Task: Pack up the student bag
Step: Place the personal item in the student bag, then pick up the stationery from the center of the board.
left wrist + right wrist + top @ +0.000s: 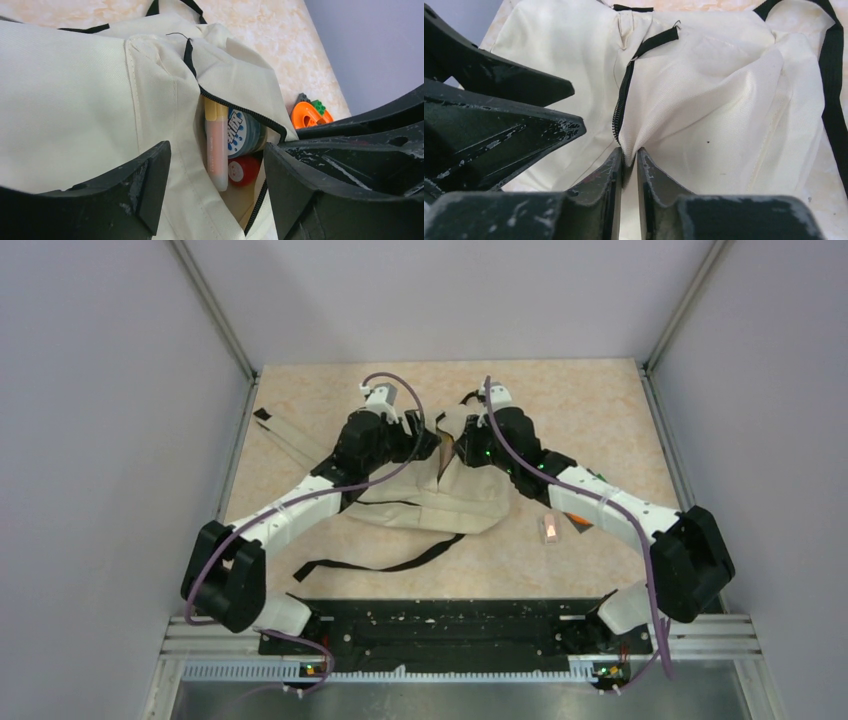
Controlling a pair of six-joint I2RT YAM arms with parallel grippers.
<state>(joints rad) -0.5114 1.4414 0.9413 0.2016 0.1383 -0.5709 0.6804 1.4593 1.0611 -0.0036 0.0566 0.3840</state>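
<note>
The student bag (440, 495), cream canvas with black zipper lines, lies mid-table with its mouth toward the far side. My left gripper (216, 187) stands open over the unzipped mouth (235, 107), gripping nothing. Inside the bag lie a pink tube (216, 150), a blue-and-white round tin (243, 132) and a small red round item (243, 170). My right gripper (630, 157) is shut on a fold of the student bag (704, 85) right beside the zipper (621, 105). From above, both grippers meet at the bag's far end, the left gripper (432, 445) beside the right gripper (462, 440).
A small pink object (550, 529) lies on the table right of the bag, under the right arm. An orange tape dispenser (309, 114) sits right of the bag. A thin black strap (380, 565) trails toward the near edge; a beige shoulder strap (290, 440) stretches far left.
</note>
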